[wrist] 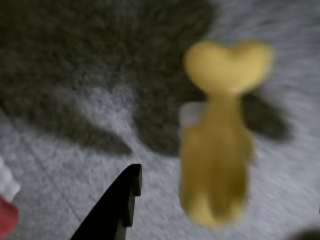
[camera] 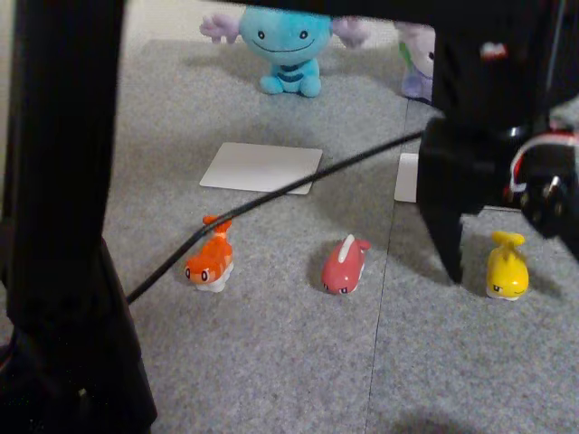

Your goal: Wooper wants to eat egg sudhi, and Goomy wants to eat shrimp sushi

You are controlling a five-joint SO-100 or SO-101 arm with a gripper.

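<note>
The yellow egg sushi figurine (camera: 507,265) sits on grey carpet at the lower right of the other view, its forked tail toward the back of the scene and its face toward the camera, so its long axis runs front to back. In the wrist view the same figurine (wrist: 217,145) fills the right half of the frame, tail up, blurred. The gripper (camera: 484,231) hangs over it; one dark finger (camera: 445,237) points down to the carpet beside the toy without touching it. The gripper holds nothing, and the jaws look parted, though the second finger cannot be made out. Judging by this, the coming move is to close on the figurine across its narrow width. Further left lie the pink-red figurine (camera: 345,265) and the orange shrimp sushi (camera: 211,258). Wooper (camera: 286,47) waits at the top centre, Goomy (camera: 418,63) at the upper right, with a white card (camera: 261,167) before Wooper.
</note>
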